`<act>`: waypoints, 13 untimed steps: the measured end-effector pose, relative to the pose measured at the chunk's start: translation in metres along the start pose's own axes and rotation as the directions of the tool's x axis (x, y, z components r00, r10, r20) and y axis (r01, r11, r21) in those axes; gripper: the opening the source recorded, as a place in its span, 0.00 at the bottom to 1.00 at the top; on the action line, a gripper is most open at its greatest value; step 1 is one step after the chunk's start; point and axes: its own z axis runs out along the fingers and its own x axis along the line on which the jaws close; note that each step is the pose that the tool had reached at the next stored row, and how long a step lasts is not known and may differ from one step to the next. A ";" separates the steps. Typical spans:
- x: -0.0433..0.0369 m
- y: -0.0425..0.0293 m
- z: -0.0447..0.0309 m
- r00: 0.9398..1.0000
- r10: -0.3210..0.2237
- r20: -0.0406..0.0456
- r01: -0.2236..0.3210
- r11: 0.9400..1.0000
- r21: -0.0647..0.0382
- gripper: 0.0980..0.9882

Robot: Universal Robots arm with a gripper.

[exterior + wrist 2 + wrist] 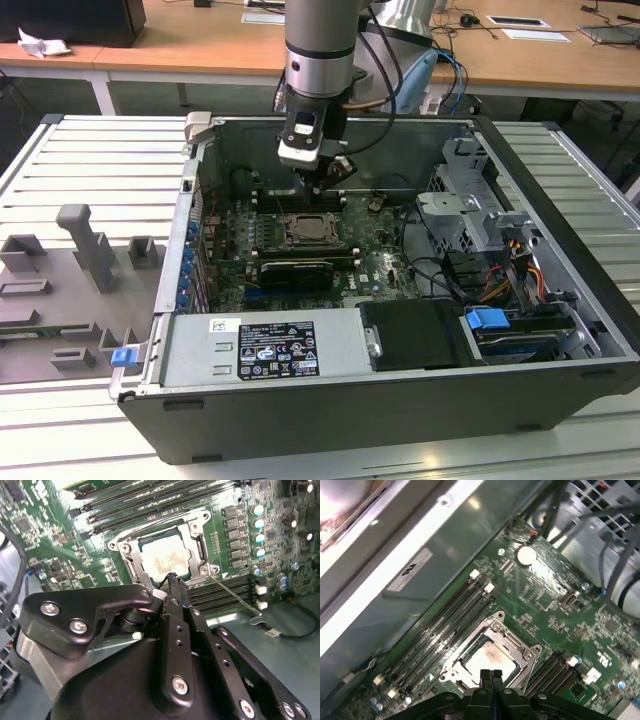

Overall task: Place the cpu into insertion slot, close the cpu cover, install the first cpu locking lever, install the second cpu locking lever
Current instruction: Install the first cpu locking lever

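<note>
Hovering low over the socket, your gripper has its fingertips pressed together with nothing between them. The tip is right at the edge of the cpu cover; I can't tell if it's touching.

The cpu lies flat in the insertion slot. The cover looks down around it, with the silver face showing through the window.

One thin locking lever juts out loose across the memory slots, so I'd call it unlatched. I can't judge the other lever.

Risks, my read:
- **Slip:** you're working a narrow closed tip against thin wire. Push slightly off-line and it can skid into the cover or the board parts beside it.
- **Uneven load:** if the cover isn't fully flat, forcing a lever could press the chip unevenly onto the contacts.
</note>
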 end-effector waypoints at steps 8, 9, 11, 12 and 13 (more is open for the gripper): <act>0.0000 0.0000 0.0000 0.987 -0.163 -0.004 0.163 0.987 -0.002 0.01; 0.0000 0.0000 0.0000 0.984 -0.176 -0.004 0.176 0.984 -0.002 0.01; 0.0000 0.0000 0.0000 0.979 -0.206 -0.005 0.206 0.979 -0.002 0.01; 0.0000 0.0000 0.0000 0.974 -0.226 -0.005 0.226 0.974 -0.002 0.01; 0.0000 0.0000 0.0000 0.971 -0.238 -0.005 0.238 0.971 -0.003 0.01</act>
